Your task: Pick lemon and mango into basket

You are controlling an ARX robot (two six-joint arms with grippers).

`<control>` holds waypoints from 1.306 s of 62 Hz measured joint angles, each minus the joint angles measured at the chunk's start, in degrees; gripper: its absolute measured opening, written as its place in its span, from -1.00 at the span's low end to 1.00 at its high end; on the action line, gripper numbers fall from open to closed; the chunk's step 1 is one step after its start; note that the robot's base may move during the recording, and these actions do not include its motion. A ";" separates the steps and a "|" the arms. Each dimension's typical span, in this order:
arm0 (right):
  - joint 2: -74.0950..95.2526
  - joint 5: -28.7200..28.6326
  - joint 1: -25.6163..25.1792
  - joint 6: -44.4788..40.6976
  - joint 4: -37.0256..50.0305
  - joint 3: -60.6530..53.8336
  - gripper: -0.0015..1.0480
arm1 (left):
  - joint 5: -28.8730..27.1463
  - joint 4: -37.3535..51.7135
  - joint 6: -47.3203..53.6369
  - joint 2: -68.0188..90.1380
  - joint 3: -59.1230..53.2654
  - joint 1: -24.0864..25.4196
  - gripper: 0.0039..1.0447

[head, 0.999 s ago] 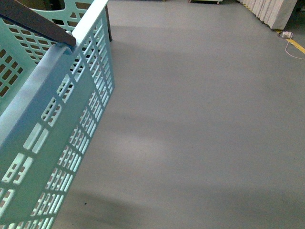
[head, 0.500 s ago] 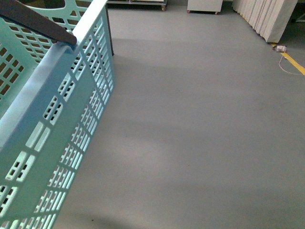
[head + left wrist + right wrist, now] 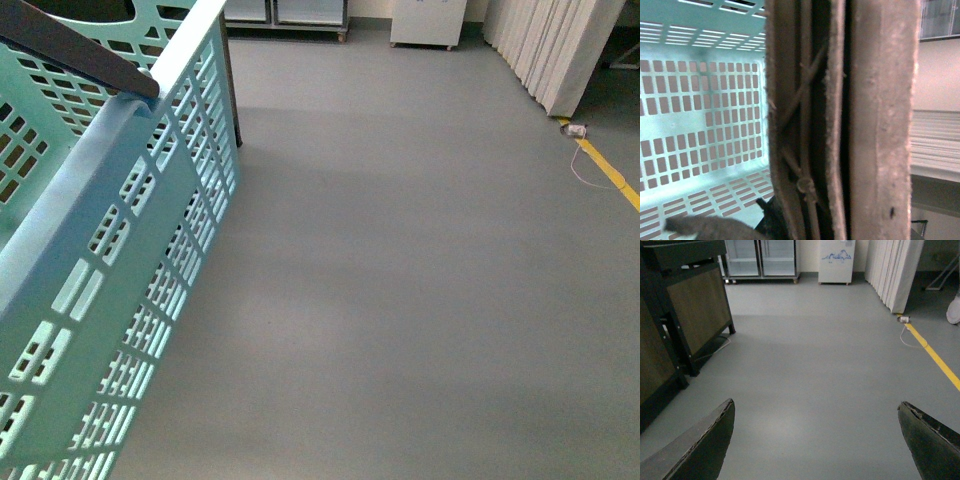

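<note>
The light turquoise basket hangs at the left of the front view, its slotted wall close to the camera and a dark brown handle crossing its top. In the left wrist view the brown handles fill the middle, and my left gripper is shut on them above the basket's lattice inside, which looks empty. My right gripper is open over bare grey floor, with nothing between its dark fingertips. No lemon or mango is in view.
A dark stand is at the left, and glass-door fridges and a white cabinet are at the far wall. White curtain panels, a yellow floor line and a small corded object lie at the right.
The front view has shifted. The far cabinets, curtain and yellow line have slid down into the picture, while the basket keeps its place in the frame.
</note>
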 joint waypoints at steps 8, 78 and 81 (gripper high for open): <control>0.00 0.00 0.00 0.02 0.00 0.00 0.83 | -0.02 0.00 0.02 0.00 0.00 0.00 -0.73; 0.00 0.04 0.00 0.00 0.02 0.00 0.83 | 0.02 0.00 0.00 0.00 0.00 0.00 -0.73; 0.00 0.04 0.00 0.00 0.02 0.00 0.83 | 0.00 0.00 0.00 0.00 0.00 0.00 -0.73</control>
